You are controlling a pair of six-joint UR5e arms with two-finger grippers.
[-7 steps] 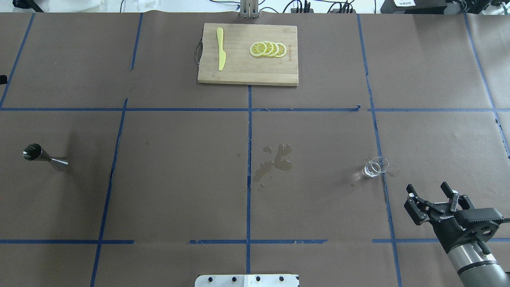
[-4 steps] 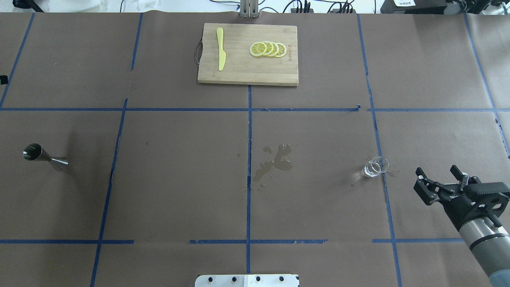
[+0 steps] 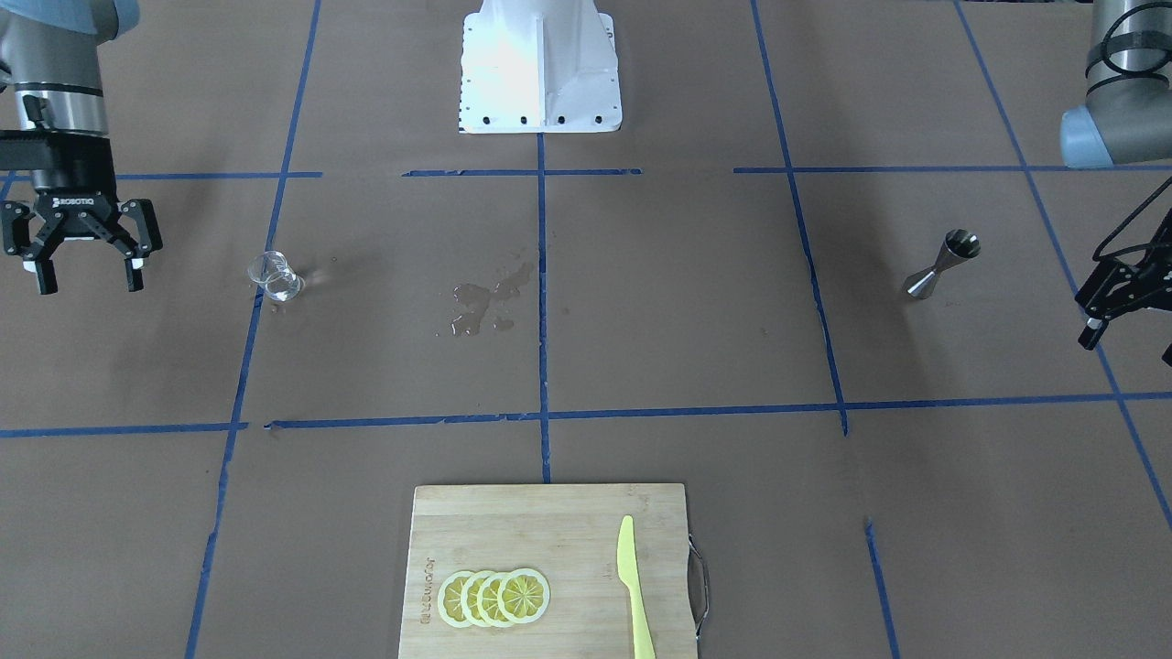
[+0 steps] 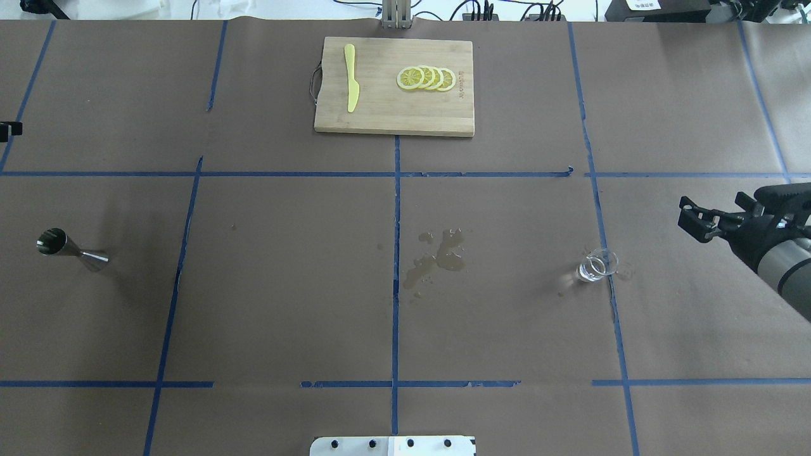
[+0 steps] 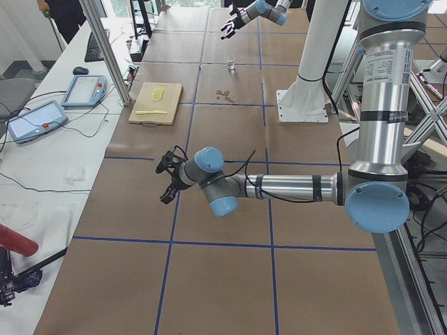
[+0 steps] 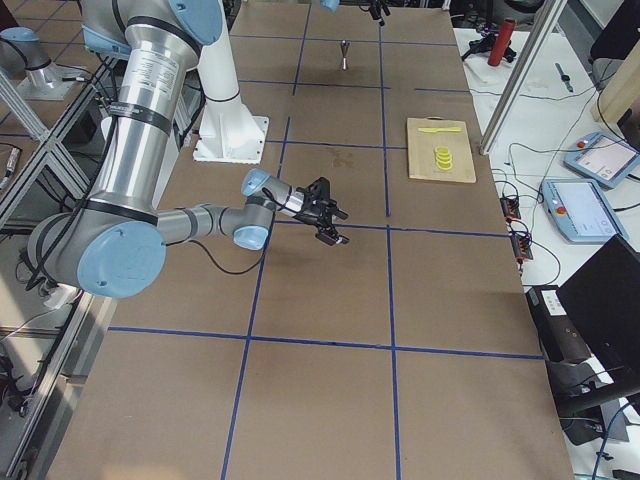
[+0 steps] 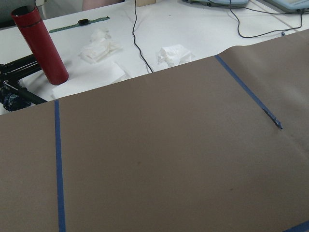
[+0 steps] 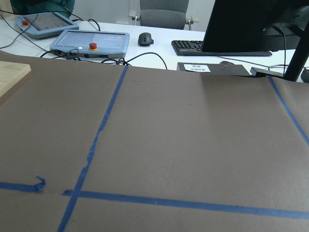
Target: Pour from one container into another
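- Exterior front-facing: find the glass cup [image 3: 274, 277] upright on a blue tape line, near the right gripper [image 3: 87, 282], spread wide and empty.
- Probably light, rigid, slick and breakable; grasp gently across the wall, below the flared rim.
- Find the jigger [image 3: 943, 264] well apart, upright, near the left gripper [image 3: 1122, 320], seemingly spread too, partly out of frame.
- Narrow-waisted and likely tippy; steady at the waist.
- Mind the puddle [image 3: 485, 307] on the paper-covered table [image 3: 641, 366]; ample room between, cutting board [image 3: 549, 522] well off.

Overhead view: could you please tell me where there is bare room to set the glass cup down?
The square between the jigger and the spill is bare, as is the row nearest the base plate. It is crowded only on the cutting board.
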